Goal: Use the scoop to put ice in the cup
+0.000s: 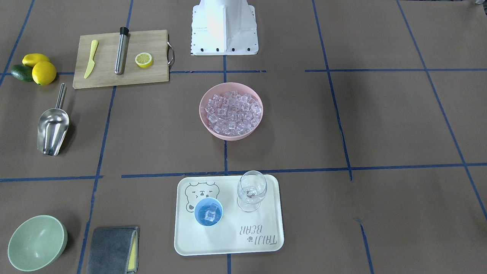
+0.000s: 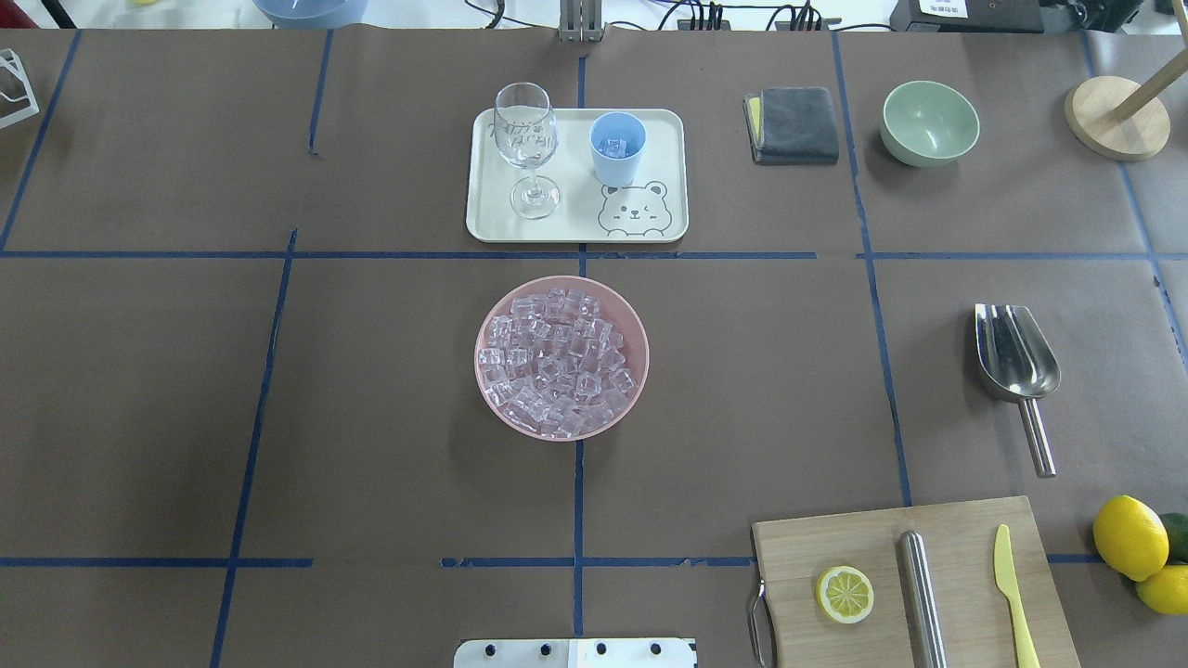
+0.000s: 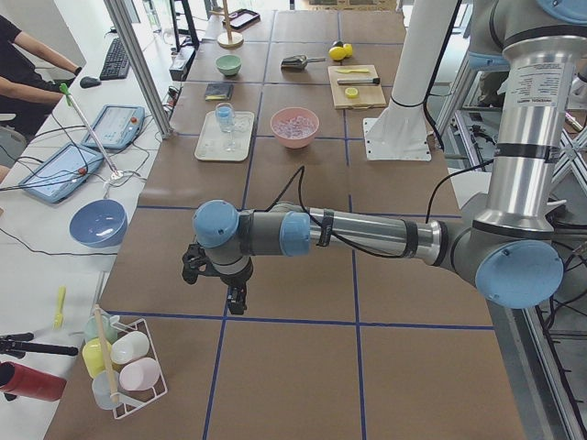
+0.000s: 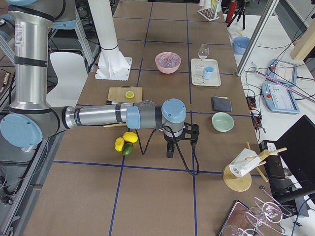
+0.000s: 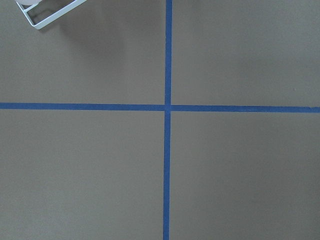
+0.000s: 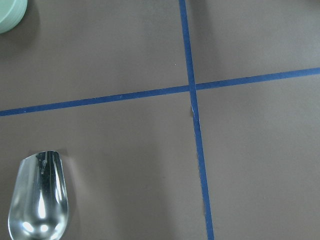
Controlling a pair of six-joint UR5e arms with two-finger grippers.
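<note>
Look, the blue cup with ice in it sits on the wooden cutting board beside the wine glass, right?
Not quite. The blue cup does hold ice beside the wine glass, but both stand on the cream bear tray, not the wooden cutting board. The overhead exterior view shows it clearly.

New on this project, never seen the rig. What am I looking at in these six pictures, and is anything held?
Two robot arms at a paper-covered table. Two pictures look down on it, two come from its ends, two from wrist cameras. The left gripper and right gripper hang above the table, nothing visibly held. A shiny silver metal scoop lies untouched. A pink bowl holds clear ice cubes; a small light-blue cup, a few cubes inside, stands on a cream tray beside a wine glass.
</note>
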